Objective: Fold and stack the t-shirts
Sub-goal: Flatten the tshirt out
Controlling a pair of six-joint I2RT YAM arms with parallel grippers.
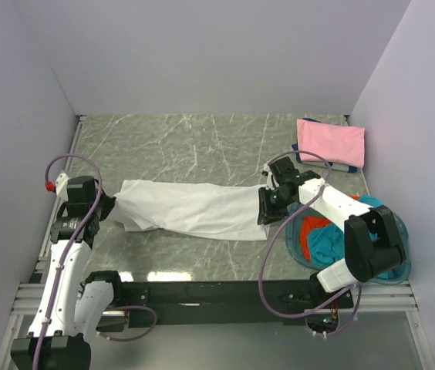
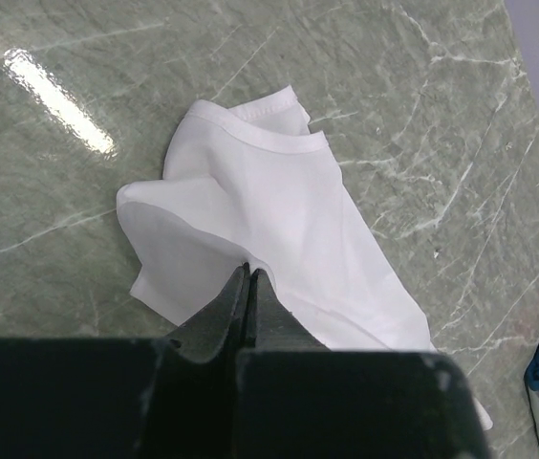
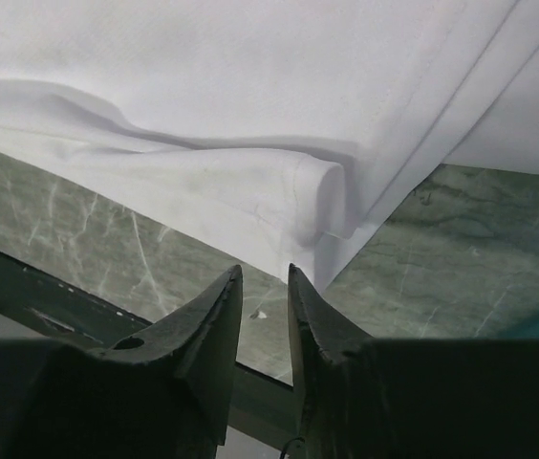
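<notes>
The white t-shirt (image 1: 194, 208) lies stretched in a long band across the middle of the table. My left gripper (image 1: 112, 204) is at its left end, shut on a raised fold of the cloth (image 2: 269, 201), with its tips (image 2: 248, 271) pinched together. My right gripper (image 1: 266, 212) is at the shirt's right end, open a little and empty (image 3: 263, 273), its tips just short of the folded hem (image 3: 327, 201). A folded pink t-shirt (image 1: 331, 142) lies at the back right. The teal t-shirt (image 1: 327, 245) and the orange-red t-shirt (image 1: 308, 231) lie crumpled in the basket.
The round translucent blue basket (image 1: 399, 266) stands at the front right, under my right arm. The table is grey-green marble (image 1: 187, 146), with lilac walls on three sides. A black rail (image 1: 202, 293) runs along the front edge.
</notes>
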